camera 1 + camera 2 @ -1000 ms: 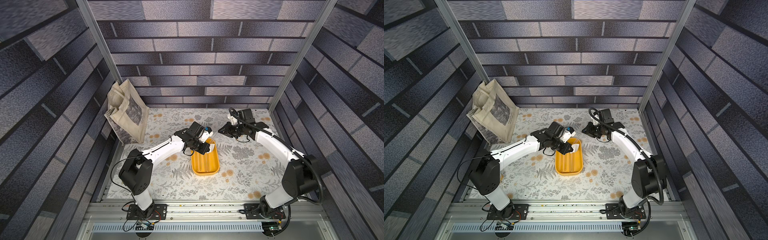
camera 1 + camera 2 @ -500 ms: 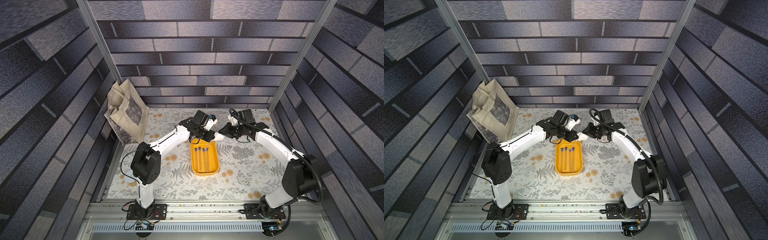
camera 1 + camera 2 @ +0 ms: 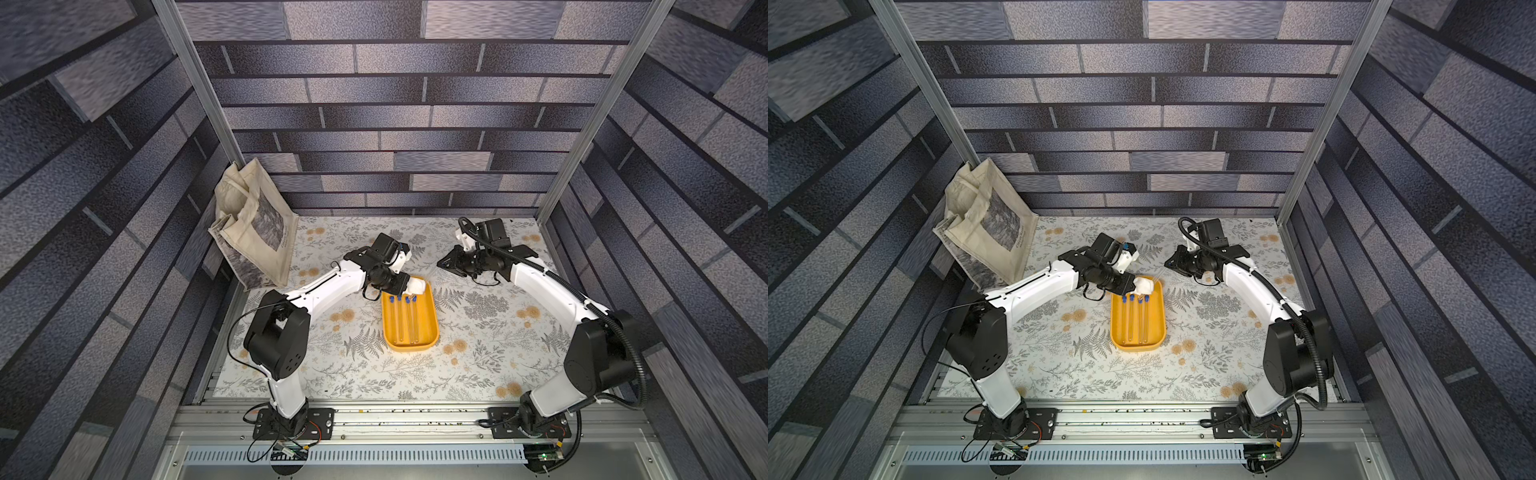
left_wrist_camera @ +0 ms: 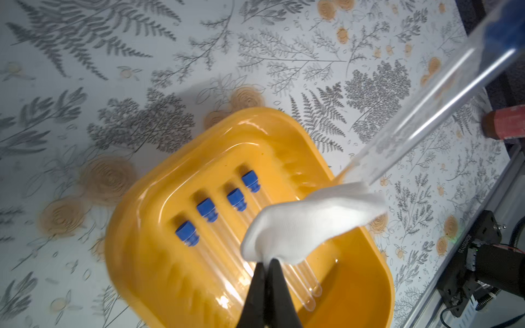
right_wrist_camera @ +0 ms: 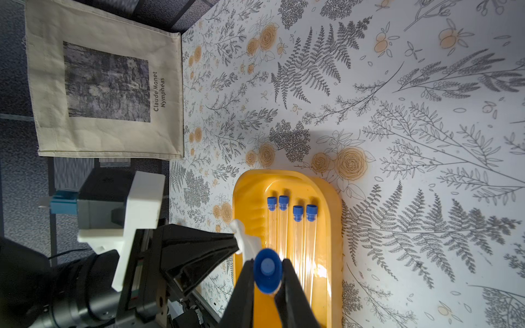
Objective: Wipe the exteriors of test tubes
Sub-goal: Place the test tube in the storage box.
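Left claw (image 4: pixel 265 264), cloth (image 4: pixel 309 221) above test tubes (image 4: pixel 206 209)

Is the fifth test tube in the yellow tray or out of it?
Out. The right gripper holds the fifth test tube by its blue cap, in the air; four other tubes lie in the yellow tray.

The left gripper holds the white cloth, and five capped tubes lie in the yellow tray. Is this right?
No: four capped tubes lie in the yellow tray, as the left wrist view shows. The left gripper does hold the white cloth.
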{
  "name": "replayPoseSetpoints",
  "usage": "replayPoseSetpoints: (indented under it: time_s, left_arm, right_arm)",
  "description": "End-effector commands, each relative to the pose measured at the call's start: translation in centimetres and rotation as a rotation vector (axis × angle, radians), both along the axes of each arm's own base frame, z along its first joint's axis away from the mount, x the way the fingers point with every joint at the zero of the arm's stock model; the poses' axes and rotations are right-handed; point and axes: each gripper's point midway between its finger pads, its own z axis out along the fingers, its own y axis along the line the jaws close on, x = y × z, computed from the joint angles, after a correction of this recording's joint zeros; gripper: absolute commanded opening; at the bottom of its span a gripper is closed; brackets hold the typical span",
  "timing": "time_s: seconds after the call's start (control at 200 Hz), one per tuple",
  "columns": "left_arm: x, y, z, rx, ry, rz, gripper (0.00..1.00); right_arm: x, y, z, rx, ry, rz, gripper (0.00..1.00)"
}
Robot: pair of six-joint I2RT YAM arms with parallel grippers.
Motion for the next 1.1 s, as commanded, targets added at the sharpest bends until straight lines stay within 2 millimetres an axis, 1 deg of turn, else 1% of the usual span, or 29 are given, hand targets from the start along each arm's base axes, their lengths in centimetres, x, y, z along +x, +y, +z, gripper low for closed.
replayPoseSetpoints:
  time_s: [0.0, 0.095, 0.23, 0.346, 0.451, 0.536, 0.626, 0.766, 0.866, 0.947, 1.097]
  left_arm:
    - [-0.1, 3.8, 2.8, 0.043, -0.068, 0.119, 0.03]
    - [-0.6, 6.4, 3.5, 0.084, -0.084, 0.16, 0.03]
    - [-1.3, 9.2, 4.5, 0.068, -0.094, 0.212, 0.03]
    - [-1.5, 11.1, 5.1, 0.049, -0.101, 0.246, 0.03]
    - [-1.6, 12.4, 5.0, 0.036, -0.099, 0.267, 0.03]
    - [-1.6, 12.9, 4.8, 0.023, -0.098, 0.271, 0.03]
    - [-1.5, 13.2, 4.8, 0.006, -0.096, 0.278, 0.03]
    - [-1.7, 13.1, 6.0, -0.026, -0.137, 0.279, 0.04]
    - [-1.8, 13.3, 6.3, -0.028, -0.145, 0.281, 0.04]
    - [-1.8, 13.3, 6.0, -0.027, -0.136, 0.28, 0.04]
    - [-1.8, 13.2, 5.7, -0.034, -0.128, 0.278, 0.04]
  right_arm:
    - [0.2, 0.1, 0.5, 0.0, 0.008, 0.024, 0.17]
    - [0.2, 0.4, 0.2, -0.003, 0.027, 0.041, 0.17]
    - [0.3, 0.8, -0.4, -0.011, 0.074, 0.073, 0.17]
    - [0.1, 1.4, -1.1, -0.035, 0.122, 0.125, 0.17]
    - [-0.5, 2.5, -1.6, -0.097, 0.149, 0.192, 0.17]
    - [-0.7, 3.4, -2.3, -0.154, 0.153, 0.233, 0.17]
    - [-1.1, 4.4, -3.5, -0.199, 0.174, 0.268, 0.17]
    - [-2.0, 6.0, -5.7, -0.251, 0.206, 0.322, 0.16]
    - [-2.5, 6.4, -7.2, -0.289, 0.228, 0.348, 0.16]
    - [-2.8, 6.7, -8.1, -0.312, 0.234, 0.361, 0.16]
    - [-2.9, 7.0, -9.0, -0.324, 0.23, 0.365, 0.17]
